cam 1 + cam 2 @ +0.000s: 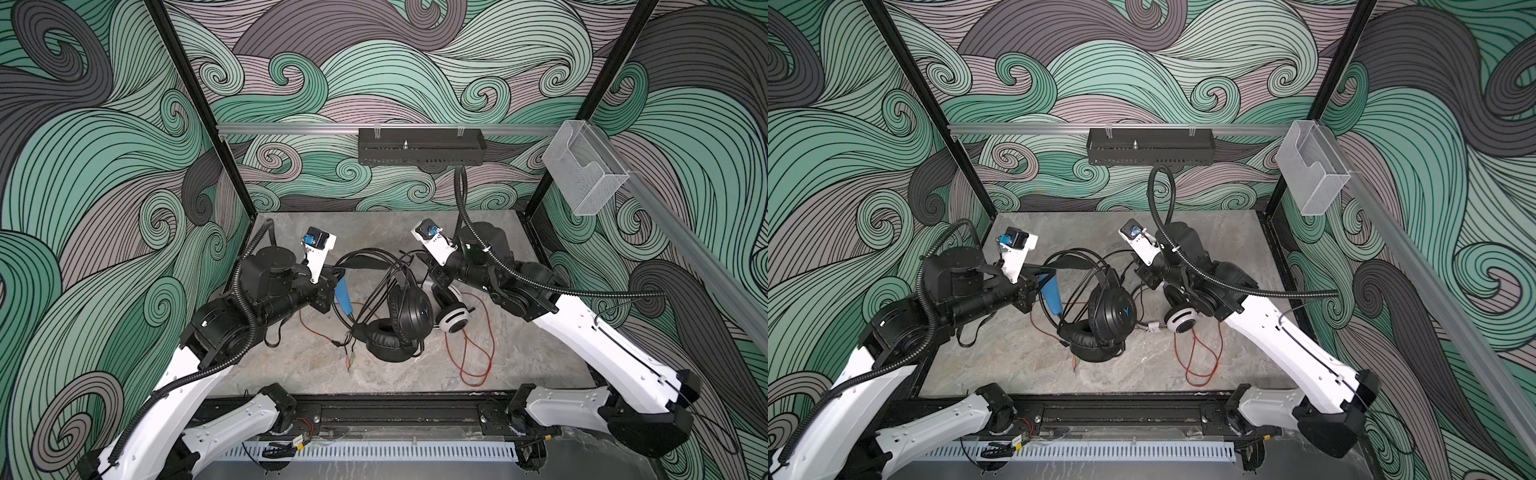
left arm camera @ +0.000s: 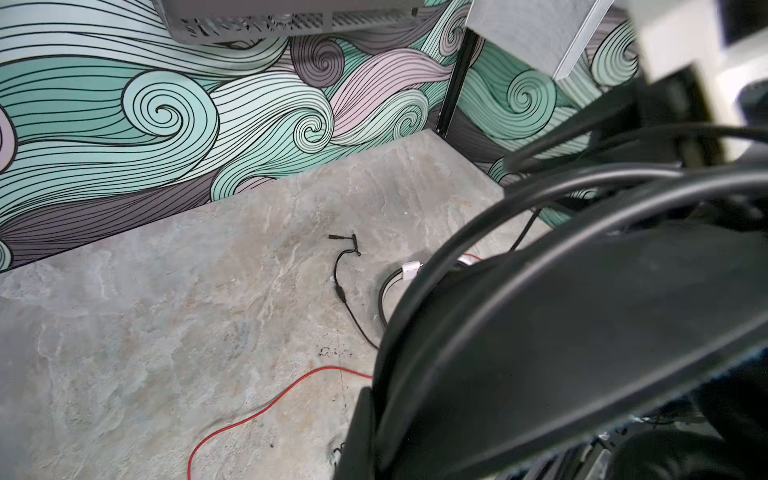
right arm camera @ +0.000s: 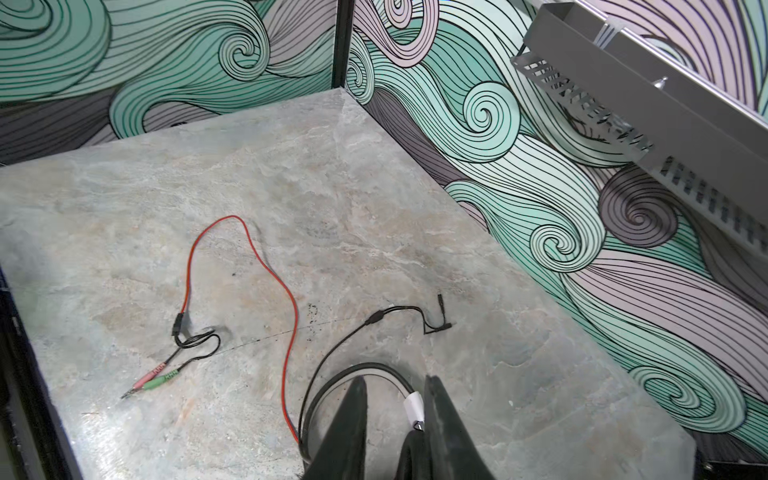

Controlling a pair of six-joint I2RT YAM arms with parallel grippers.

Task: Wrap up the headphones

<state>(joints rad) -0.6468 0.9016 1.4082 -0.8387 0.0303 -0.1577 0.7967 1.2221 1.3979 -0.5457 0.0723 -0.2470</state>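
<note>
The left tool (image 1: 337, 275) is clamped shut on the headband of the black headset (image 1: 409, 311), beside its blue lining (image 1: 345, 297). It holds the band off the worktop (image 1: 291, 365) while the ear cups hang in the air below. Several turns of black cable (image 1: 368, 255) hang loosely over that band, so the step in hand looks like winding the black headset's lead, partly done.

On the far side of the black headset from the left tool, the right tool (image 3: 395, 384) stands with its jaws apart. In the right wrist view the white headset's headband lies on the worktop far below the open jaws, and nothing appears gripped.

The white headset (image 1: 453, 320) sits just beside the black headset, under the right arm. Its red cable (image 1: 473, 353) sprawls unwound on both sides of the black headset and ends in pink and green plugs (image 3: 153, 380) in front of it.

The next move probably calls for the right tool to close on the slack black lead and carry it round the band again. The left tool would need to hold the band steady, and the red cable should be kept out of the loop.
</note>
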